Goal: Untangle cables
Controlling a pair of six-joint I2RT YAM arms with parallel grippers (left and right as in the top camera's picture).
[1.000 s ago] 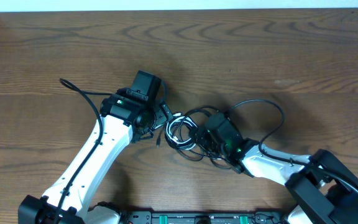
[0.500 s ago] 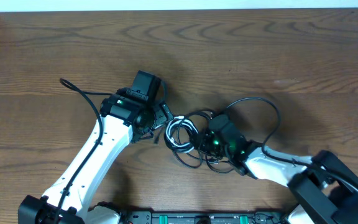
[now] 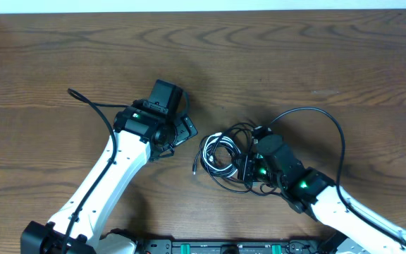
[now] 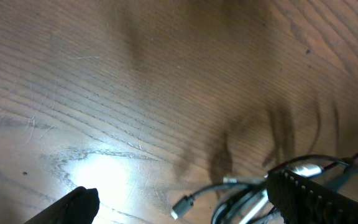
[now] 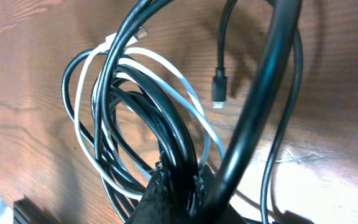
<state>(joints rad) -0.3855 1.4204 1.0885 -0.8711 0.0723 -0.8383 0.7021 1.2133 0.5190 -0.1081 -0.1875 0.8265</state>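
Tangled cables (image 3: 220,154), just right of the scene's middle.
Several black cables (image 5: 166,140) and one white cable (image 5: 76,127) coil together in overlapping loops; a small black plug end (image 5: 219,92) shows just beside them.

**No readable markings**

You are finding no legible text, label, brand or number in any view. Nothing readable is showing on the cables (image 3: 210,149) or the wooden table (image 3: 294,56).

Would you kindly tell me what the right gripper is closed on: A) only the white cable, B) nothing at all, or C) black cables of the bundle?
C: the right wrist view shows the right gripper shut with black cables pinched between its fingers.
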